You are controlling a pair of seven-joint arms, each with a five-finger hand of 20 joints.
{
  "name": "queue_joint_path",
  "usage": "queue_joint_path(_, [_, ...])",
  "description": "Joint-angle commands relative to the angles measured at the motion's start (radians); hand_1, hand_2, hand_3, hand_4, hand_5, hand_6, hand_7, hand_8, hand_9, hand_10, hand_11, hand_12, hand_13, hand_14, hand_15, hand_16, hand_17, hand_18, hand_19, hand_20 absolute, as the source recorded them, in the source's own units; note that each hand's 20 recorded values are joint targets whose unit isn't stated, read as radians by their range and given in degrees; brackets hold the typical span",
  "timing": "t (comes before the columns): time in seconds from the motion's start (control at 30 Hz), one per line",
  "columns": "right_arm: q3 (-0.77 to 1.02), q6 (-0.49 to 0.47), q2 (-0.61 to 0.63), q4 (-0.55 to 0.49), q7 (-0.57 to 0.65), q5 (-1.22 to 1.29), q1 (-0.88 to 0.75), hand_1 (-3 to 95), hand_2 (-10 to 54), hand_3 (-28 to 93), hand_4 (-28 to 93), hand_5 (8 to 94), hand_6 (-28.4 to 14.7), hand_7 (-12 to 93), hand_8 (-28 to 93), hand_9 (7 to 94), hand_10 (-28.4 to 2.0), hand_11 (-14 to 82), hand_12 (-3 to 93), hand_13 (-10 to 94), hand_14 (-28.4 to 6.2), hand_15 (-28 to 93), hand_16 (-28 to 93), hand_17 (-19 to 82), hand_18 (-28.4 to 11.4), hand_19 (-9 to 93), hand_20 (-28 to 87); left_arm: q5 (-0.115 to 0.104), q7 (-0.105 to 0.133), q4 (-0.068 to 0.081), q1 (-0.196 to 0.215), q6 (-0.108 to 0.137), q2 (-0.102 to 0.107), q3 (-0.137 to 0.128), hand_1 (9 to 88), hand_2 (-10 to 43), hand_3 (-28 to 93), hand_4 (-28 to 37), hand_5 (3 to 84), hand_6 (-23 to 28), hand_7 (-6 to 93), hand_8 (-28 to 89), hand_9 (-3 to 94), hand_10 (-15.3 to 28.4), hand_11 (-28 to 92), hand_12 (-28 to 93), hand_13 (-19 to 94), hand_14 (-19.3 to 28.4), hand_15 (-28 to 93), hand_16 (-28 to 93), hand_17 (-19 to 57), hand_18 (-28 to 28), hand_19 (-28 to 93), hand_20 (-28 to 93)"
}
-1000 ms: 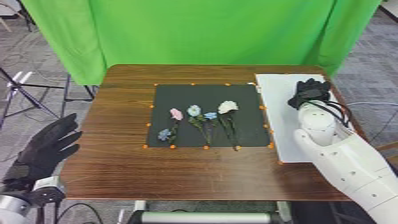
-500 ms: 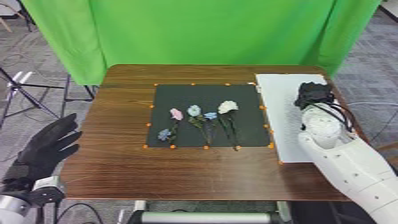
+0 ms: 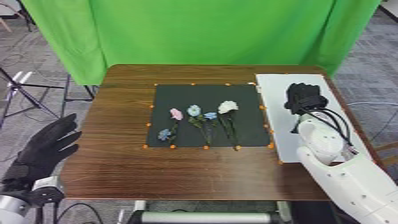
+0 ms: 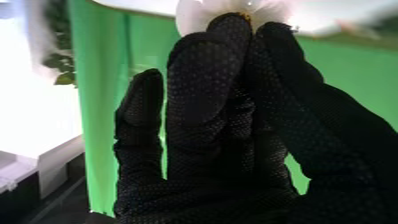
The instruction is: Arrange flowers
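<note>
My right hand (image 3: 304, 96) just shifted nearer the black mat (image 3: 169, 92), still right of it; fingers pinch what looks like a pale bloom (image 4: 194, 19), should join the flowers (image 3: 228, 106) on it.

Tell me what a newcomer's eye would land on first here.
Probably the bright green cloth hanging behind the brown table. Next come the pink, blue and white flowers lying on the dark mat, then the robot's black-gloved right hand over the white board on the table's right side.
</note>
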Motion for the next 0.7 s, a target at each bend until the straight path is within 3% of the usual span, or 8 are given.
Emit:
queue_joint_path(0.03, [0.004, -0.062, -0.025, -0.191, -0.097, 0.078, -0.066, 51.1, -9.5, 84, -28, 70.8, 3.3, 53, -4, 87.4, -4.5, 19.1, 52.9, 84, 2.8, 43, 44, 30, -16.4, 73, 46, 0.002, -0.009, -0.003, 0.007, -0.006, -0.004, -0.001, 25.3, 0.0, 70, -27.5, 20.8, 1.2, 21.6, -11, 18.8, 9.2, 10, 19, 13, 12.7, 19, 5, -13.3, 18.4, 36, 8])
queue_joint_path(0.37, [-0.031, -0.192, -0.082, -0.226, -0.154, 0.098, -0.075, 51.4, -9.5, 83, -28, 70.2, 3.4, 53, -4, 87.3, -4.6, 18.8, 52.8, 84, 2.8, 43, 44, 30, -16.5, 73, 46, 0.004, -0.011, -0.004, 0.001, -0.006, -0.005, 0.004, 25.5, 0.1, 70, -27.6, 20.8, 1.2, 21.7, -11, 18.7, 9.2, 10, 19, 13, 12.7, 19, 5, -13.3, 18.4, 36, 8])
queue_joint_path(0.7, [-0.045, -0.253, -0.086, -0.24, -0.167, 0.098, -0.09, 51.3, -9.5, 83, -28, 69.9, 3.4, 53, -4, 87.1, -4.6, 18.9, 52.5, 84, 2.8, 43, 44, 30, -16.7, 73, 46, 0.004, -0.01, -0.003, 0.001, -0.007, -0.005, 0.003, 25.3, 0.3, 70, -27.5, 20.8, 1.1, 21.8, -11, 18.8, 9.2, 10, 19, 13, 12.8, 19, 5, -13.3, 18.4, 36, 8])
